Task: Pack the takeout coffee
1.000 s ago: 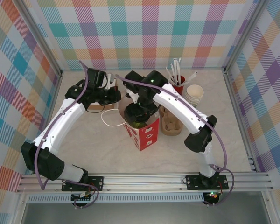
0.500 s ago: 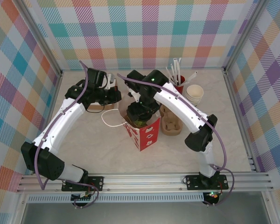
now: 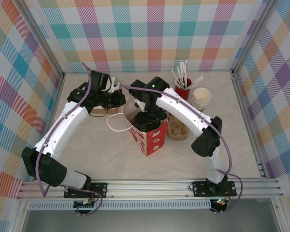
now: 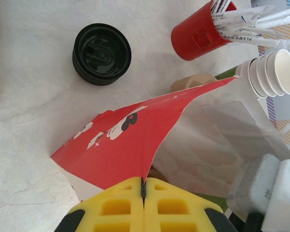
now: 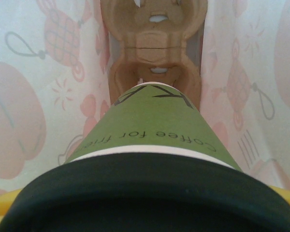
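1. Nearest me, a red paper bag with white printed figures [image 3: 152, 140] is standing open on the pale marbled table [image 3: 111, 150].
2. The left gripper [image 4: 144, 186] is pinching the bag's left rim, its yellow fingers pressed together on the paper.
3. The right gripper [image 3: 146, 121] is hanging in the bag's mouth, its fingers spread wide and clamping the olive-green paper coffee cup with a round black plastic lid [image 5: 152, 125]. The cup is sitting upright inside the bag, over a brown moulded-pulp cup carrier [image 5: 157, 48] on the bag's floor. I cannot tell whether they are touching.
4. A second pulp carrier [image 3: 178, 129] is lying just right of the bag.
5. Beyond the bag, a stack of black lids [image 4: 101, 54], a red cup of white wrapped straws [image 3: 184, 89] and a stack of cream paper cups [image 3: 201, 98] are waiting.
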Robot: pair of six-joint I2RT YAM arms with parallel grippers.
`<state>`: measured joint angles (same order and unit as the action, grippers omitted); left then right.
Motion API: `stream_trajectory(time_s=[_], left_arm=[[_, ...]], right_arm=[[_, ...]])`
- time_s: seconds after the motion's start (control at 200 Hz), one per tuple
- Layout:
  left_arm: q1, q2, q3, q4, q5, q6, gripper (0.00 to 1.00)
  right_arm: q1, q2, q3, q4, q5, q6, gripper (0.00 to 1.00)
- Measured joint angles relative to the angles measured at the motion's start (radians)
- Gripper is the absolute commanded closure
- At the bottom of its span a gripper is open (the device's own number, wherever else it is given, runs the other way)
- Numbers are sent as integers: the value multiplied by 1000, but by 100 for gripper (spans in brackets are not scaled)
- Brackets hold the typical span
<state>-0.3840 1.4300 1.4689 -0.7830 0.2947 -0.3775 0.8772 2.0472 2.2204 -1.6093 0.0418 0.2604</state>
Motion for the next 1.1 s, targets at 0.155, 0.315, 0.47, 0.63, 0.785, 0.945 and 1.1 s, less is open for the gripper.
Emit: stream_trajectory(time_s=[0.155,0.315,0.47,0.63,0.785,0.945,1.1], left_arm=[[0,0,0,0,0,0,100],[0,0,0,0,0,0,100],[0,0,0,0,1,0,100],[0,0,0,0,1,0,100],[0,0,0,0,1,0,100],[0,0,0,0,3,0,100],[0,0,0,0,3,0,100]], right_arm=[[-1,0,-39,3,0,0,23],[-1,0,-57,19,0,0,23],[-1,1,-64,23,0,-3,23],[-6,3,-86,37,0,-7,23],[-14,8,-100,48,0,-8,23],[-14,19,-106,52,0,-8,23],[-14,27,-120,58,-1,-12,23]])
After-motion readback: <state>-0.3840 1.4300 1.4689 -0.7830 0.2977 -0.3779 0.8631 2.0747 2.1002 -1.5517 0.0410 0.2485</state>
